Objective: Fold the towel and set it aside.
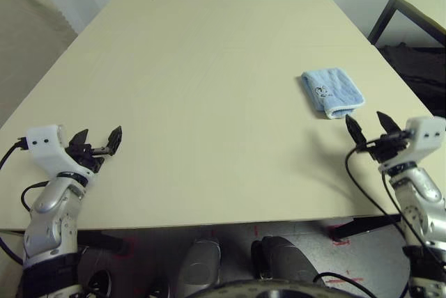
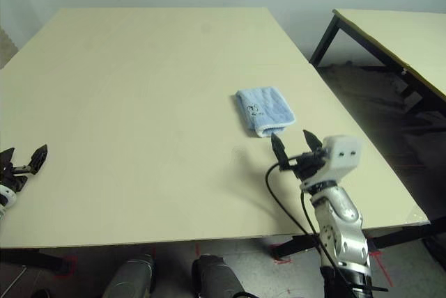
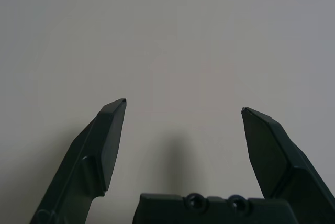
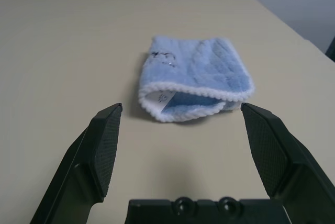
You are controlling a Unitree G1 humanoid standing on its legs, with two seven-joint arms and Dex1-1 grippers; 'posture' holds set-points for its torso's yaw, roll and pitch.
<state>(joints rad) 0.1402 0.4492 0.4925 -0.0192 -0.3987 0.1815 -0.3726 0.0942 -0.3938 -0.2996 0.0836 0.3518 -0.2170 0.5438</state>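
fluffy light-blue towel point(image 4: 193, 77) sat folded into a chunky rectangle on the smooth beige table point(image 1: 209, 68) near its right edge, white looped trim, left gripper point(image 1: 97, 141) and right gripper point(image 1: 369, 131) both spread wide, holding nothing

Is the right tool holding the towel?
No, the right tool is open and empty, short of the folded towel lying on the table.

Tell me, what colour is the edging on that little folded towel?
White, around the light-blue towel; the right wrist view shows it best.
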